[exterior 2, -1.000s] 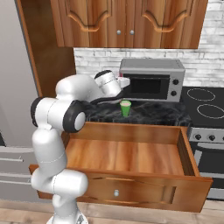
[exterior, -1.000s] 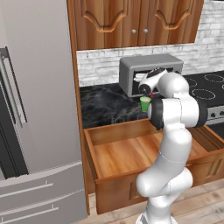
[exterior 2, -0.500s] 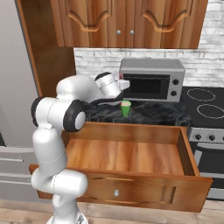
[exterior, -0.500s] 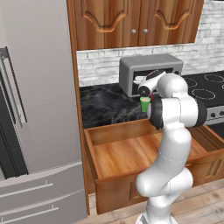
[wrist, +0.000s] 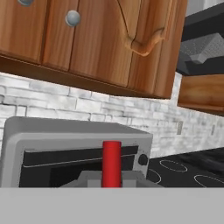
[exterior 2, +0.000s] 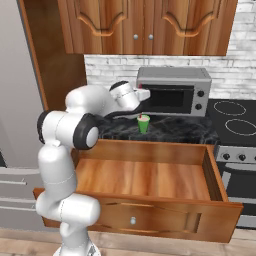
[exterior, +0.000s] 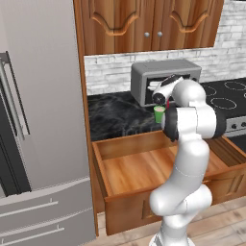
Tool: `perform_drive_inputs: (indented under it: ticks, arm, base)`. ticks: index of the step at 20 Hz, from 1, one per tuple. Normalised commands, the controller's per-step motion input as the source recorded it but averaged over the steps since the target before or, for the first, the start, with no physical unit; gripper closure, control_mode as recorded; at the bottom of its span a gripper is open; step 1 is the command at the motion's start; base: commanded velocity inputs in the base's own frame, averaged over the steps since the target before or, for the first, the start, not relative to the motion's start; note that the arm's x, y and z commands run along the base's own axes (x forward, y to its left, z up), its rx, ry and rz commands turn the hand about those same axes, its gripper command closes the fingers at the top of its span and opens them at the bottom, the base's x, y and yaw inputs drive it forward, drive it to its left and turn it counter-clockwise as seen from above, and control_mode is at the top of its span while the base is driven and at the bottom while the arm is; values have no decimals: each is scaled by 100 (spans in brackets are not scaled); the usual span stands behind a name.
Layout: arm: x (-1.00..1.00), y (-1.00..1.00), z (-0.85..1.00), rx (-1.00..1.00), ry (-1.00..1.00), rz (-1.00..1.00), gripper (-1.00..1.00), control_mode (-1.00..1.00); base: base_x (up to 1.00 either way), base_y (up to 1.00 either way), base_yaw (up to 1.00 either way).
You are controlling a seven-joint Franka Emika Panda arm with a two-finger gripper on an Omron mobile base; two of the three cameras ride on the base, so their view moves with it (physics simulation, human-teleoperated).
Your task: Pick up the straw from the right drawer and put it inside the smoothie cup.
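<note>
In the hand view the red straw [wrist: 112,159] stands upright between the two fingertips, and my gripper [wrist: 112,178] is shut on it. The hand hovers over the dark counter in front of the microwave, with the gripper [exterior: 159,96] just above the green smoothie cup [exterior: 159,114]. From the right base view the gripper [exterior 2: 146,94] sits a little above and beside the cup [exterior 2: 143,124]. Below the counter the right drawer [exterior: 134,174] is pulled wide open, and its wooden floor [exterior 2: 150,178] is bare.
A grey microwave [exterior 2: 175,92] stands on the counter right behind the cup. The stove [exterior 2: 235,120] is to the right, the fridge [exterior: 38,144] to the left, and carved upper cabinets [wrist: 87,43] hang above. The open drawer juts out toward the base.
The hand has edged very slightly toward the cup, still holding the straw. Nothing else has moved.
</note>
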Motion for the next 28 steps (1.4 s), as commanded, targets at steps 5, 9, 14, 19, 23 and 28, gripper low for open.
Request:
perform_drive_inputs:
  ticks: [5,9,14,19,23,28]
  arm:
    - [1,-4,-1,0,-15,0,100,-100]
    - [-19,0,-19,7,-15,-3,100,-100]
    - [0,0,-19,17,-10,-8,100,-100]
    - [3,-2,-18,15,-8,-8,100,-100]
    - [6,-11,-26,0,-5,-2,100,-100]
    - [0,-20,-37,0,0,0,100,-100]
  base:
    - [0,0,0]
    - [0,0,0]
    - [0,0,0]
    - [0,0,0]
    - [0,0,0]
    - [0,0,0]
